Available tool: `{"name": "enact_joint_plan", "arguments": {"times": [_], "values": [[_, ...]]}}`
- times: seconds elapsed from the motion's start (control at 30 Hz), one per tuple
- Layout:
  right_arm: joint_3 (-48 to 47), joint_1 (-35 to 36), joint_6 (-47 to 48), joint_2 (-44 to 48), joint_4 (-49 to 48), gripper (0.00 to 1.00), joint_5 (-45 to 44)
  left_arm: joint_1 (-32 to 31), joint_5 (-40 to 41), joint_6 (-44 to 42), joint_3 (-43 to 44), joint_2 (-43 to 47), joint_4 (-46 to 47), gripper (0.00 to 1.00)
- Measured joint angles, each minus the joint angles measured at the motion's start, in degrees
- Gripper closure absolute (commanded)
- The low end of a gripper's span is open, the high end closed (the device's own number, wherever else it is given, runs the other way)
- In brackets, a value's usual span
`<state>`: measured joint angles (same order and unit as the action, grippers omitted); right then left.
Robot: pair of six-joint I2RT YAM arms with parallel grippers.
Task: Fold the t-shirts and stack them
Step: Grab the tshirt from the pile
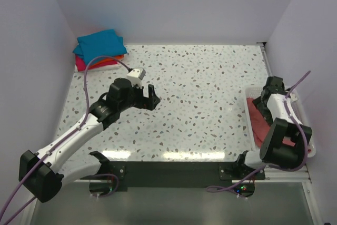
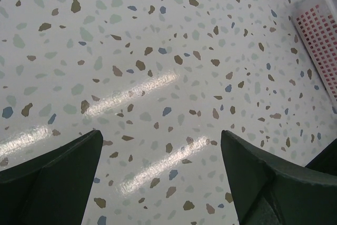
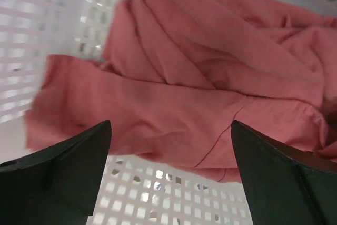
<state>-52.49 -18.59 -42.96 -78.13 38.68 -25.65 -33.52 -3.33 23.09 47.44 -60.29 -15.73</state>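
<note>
A crumpled salmon-pink t-shirt [image 3: 200,77] lies inside the white mesh basket [image 1: 310,146] at the right edge of the table; it also shows in the top view [image 1: 259,122]. My right gripper [image 3: 171,146] hangs open just above the shirt, inside the basket, holding nothing; in the top view it is over the basket's far end [image 1: 272,89]. A folded stack sits in the back left corner: a teal-blue shirt [image 1: 100,43] on top, orange [image 1: 113,59] and magenta-pink [image 1: 81,66] beneath. My left gripper [image 1: 150,98] is open and empty over bare table [image 2: 158,77].
The basket's wall [image 2: 321,30] shows at the upper right of the left wrist view. White walls enclose the table at the back, left and right. The arm bases stand on a dark plate [image 1: 174,169] at the near edge.
</note>
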Motion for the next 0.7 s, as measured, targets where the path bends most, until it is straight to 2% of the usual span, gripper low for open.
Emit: {"name": "enact_joint_plan", "arguments": {"times": [0.1, 0.13, 0.17, 0.23, 0.27, 0.47, 0.6, 0.7], "values": [[2.71, -1.68, -1.46, -4.66, -1.51, 0.02, 1.44, 0.00, -0.15, -0.15, 0.00, -0.13, 0.02, 0.01], [3.28, -1.90, -1.75, -6.03, -2.10, 0.08, 1.79, 0.00, -0.17, -0.15, 0.00, -0.17, 0.00, 0.01], [3.61, -2.05, -1.97, -7.39, -2.62, 0.21, 2.27, 0.00, -0.24, -0.15, 0.00, -0.24, 0.02, 0.01], [3.67, -2.05, -2.03, -9.09, -3.82, 0.61, 2.93, 0.00, -0.33, -0.15, 0.00, -0.35, 0.00, 0.02], [3.67, -2.05, -2.08, -9.29, -4.48, 1.00, 3.23, 0.00, -0.35, -0.15, 0.00, -0.44, 0.02, 0.02], [3.63, -2.05, -0.04, -5.86, -5.18, 1.00, 5.25, 0.00, -0.44, -0.13, 0.00, -0.76, 0.00, 0.05], [0.61, -2.05, 3.30, 3.72, -1.88, 1.00, 7.37, 0.00, -0.72, -0.13, 0.00, -0.76, -0.02, 0.06], [-6.95, -2.14, 5.73, 11.67, -0.24, 1.00, 11.65, 0.00, -0.68, -0.13, 0.26, -0.74, -0.37, 0.07]]}}
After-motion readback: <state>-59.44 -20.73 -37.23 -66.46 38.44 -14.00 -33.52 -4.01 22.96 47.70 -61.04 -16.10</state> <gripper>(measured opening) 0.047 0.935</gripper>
